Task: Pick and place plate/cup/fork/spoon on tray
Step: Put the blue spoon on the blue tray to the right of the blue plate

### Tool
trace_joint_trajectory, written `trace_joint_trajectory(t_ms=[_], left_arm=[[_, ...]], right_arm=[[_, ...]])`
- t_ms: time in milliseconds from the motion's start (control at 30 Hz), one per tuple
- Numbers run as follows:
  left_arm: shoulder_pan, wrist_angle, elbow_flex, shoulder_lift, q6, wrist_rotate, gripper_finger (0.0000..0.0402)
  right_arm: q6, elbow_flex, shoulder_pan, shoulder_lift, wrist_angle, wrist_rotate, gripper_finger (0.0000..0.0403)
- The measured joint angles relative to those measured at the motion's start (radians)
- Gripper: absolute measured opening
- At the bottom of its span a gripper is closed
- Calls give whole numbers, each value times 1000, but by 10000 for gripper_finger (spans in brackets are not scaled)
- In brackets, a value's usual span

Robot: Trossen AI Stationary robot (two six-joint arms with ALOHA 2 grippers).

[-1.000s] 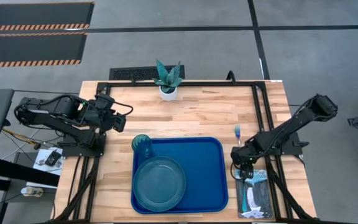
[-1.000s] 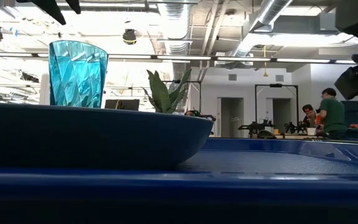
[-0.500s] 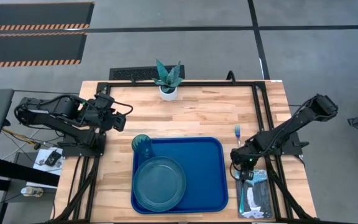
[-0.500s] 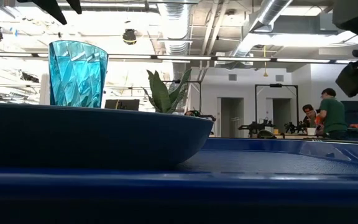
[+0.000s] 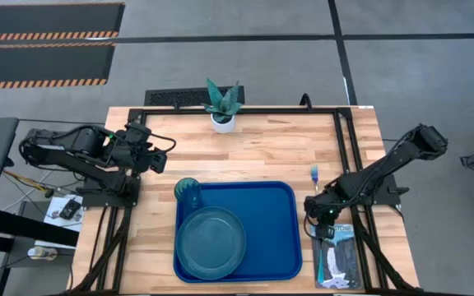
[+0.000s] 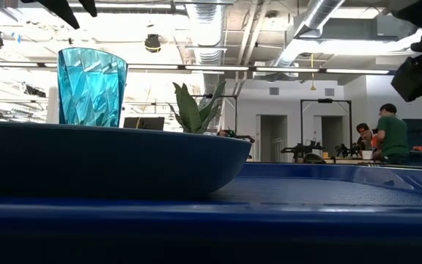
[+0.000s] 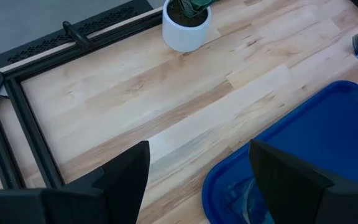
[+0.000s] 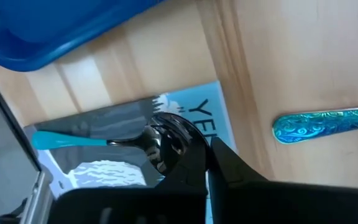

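**A:** Where had you put things at that moment?

**B:** You had the round dark teal-blue plate [image 5: 211, 240] lying in the near-left part of the large bright blue rectangular plastic tray [image 5: 274, 226], with the small ribbed translucent teal-green cup [image 5: 188, 191] standing upright in the tray's far-left corner, just beside the plate. That left the right half of the tray bare, likely room for the 2 utensils.

**A:** And those?

**B:** Both were off the tray. The fork with the patterned teal handle [image 5: 313, 175] lay on the light wooden table [image 5: 262, 152] just right of the tray. The spoon with the teal handle and dark shiny oval bowl [image 8: 161, 140] rested on the waterfall-photo booklet [image 5: 336, 261] at the table's near-right corner.

**A:** What was your right gripper [image 5: 323, 226] doing?

**B:** You held it low over the booklet's far end, right at the spoon's bowl, apparently to lift it. Its fingers were closed on the spoon.

**A:** The left?

**B:** Your left gripper [image 7: 197, 171] waited at the table's left edge with its fingers spread wide, holding nothing, well clear of the white pot with the spiky green plant [image 5: 222, 107].
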State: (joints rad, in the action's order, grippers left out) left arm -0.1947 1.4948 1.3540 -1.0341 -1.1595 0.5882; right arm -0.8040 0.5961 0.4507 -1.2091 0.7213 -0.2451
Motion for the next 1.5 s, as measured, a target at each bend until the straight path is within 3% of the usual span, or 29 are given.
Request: trace_joint_trajectory(t_ms=[300,633,933,1200,1500], left_arm=[[0,0,0,0,23,2,261],[0,0,0,0,39,4,261],[0,0,0,0,39,8,261],[0,0,0,0,39,8,261],[0,0,0,0,39,3,261]], right_arm=[[9,66,0,9,70,-26,3],[-41,157,-4,126,115,-34,1],[-6,233,-63,146,104,-41,0],[149,301,-206,67,16,-71,0],[398,379,-360,-133,-33,-189,0]])
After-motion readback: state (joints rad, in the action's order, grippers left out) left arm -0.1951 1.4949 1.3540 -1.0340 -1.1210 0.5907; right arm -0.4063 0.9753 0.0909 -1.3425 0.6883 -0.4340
